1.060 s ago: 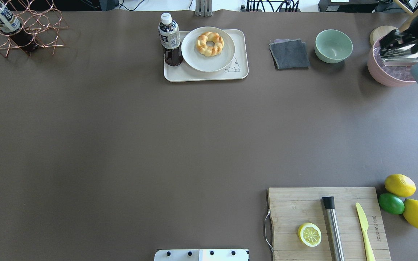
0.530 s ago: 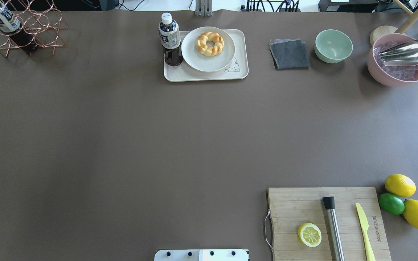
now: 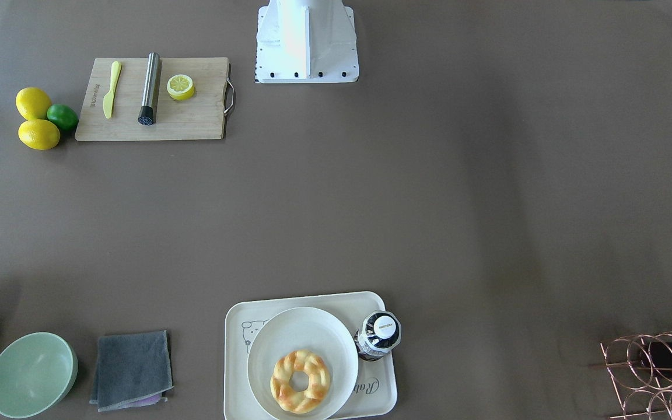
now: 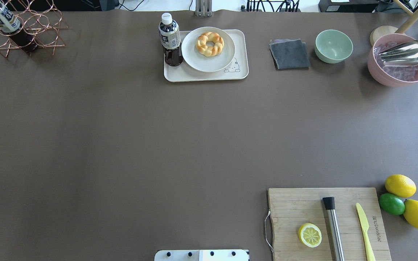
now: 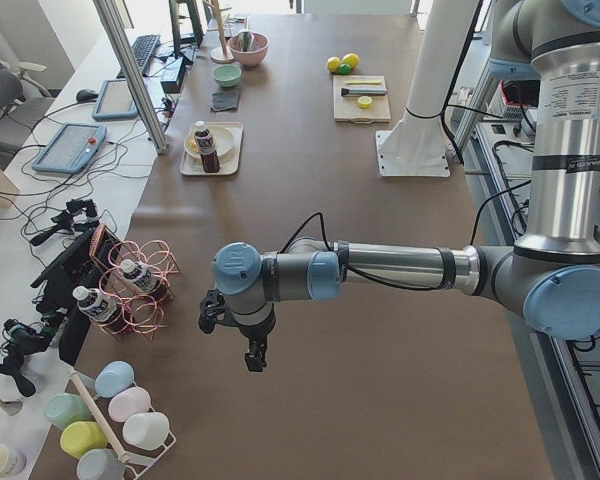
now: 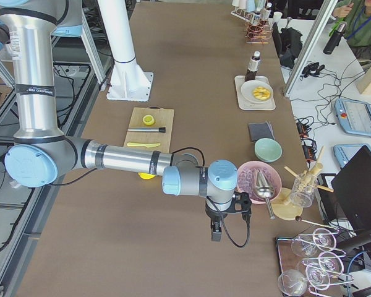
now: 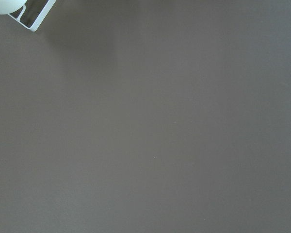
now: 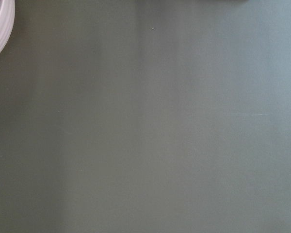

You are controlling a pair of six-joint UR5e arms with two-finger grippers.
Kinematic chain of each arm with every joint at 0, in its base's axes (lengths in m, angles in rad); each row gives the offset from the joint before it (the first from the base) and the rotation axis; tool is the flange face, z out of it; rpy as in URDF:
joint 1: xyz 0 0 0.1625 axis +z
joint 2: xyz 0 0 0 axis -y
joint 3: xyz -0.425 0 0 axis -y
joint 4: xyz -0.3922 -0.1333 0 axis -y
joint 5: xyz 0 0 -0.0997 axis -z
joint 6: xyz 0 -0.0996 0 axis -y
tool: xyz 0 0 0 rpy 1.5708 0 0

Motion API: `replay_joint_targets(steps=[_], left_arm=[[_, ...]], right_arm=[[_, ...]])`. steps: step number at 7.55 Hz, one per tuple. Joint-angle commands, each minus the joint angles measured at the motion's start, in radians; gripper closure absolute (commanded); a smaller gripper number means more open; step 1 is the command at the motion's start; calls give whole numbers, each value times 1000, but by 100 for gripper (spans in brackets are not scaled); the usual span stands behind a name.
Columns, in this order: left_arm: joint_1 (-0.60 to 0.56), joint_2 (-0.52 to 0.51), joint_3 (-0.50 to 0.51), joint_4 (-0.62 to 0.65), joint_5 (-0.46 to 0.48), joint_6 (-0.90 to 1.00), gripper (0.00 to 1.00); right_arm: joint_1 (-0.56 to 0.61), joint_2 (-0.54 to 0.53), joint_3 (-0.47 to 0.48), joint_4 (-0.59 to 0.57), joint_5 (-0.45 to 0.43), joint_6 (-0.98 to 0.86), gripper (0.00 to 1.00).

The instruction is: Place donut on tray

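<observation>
The donut (image 4: 209,44), a golden twisted ring, lies on a round white plate (image 4: 208,61). The plate sits on the cream tray (image 4: 180,75) with the rabbit drawing, at the table's far middle. In the front-facing view the donut (image 3: 301,382) is on the plate (image 3: 301,329), on the tray (image 3: 235,361). My left gripper (image 5: 252,355) shows only in the exterior left view, over bare table near the wire rack; I cannot tell if it is open or shut. My right gripper (image 6: 216,234) shows only in the exterior right view, beside the pink bowl; I cannot tell its state either.
A dark drink bottle (image 4: 169,40) stands on the tray's left end. A grey cloth (image 4: 289,54), a green bowl (image 4: 334,46) and a pink bowl (image 4: 399,69) with a metal scoop lie far right. A cutting board (image 4: 296,206) with a lemon half (image 4: 310,235) is near right. A wire rack (image 4: 31,29) is far left.
My right arm, which was over the pink bowl at the top right a second ago, has left the overhead view. The donut, plate and tray have not moved.
</observation>
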Motion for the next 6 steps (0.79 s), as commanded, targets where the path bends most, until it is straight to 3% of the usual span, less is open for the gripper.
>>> replay_joint_targets(steps=[1,4,6], left_arm=[[2,-2,65,-30,6,-3,2],[-1,6,44,-27,8,0,2],[-5,11,21,-25,20,0,2]], right_arm=[[61,-22,4,0,7,-1,0],[80,-27,4,1,114,13,0],[80,-36,4,4,110,12,0]])
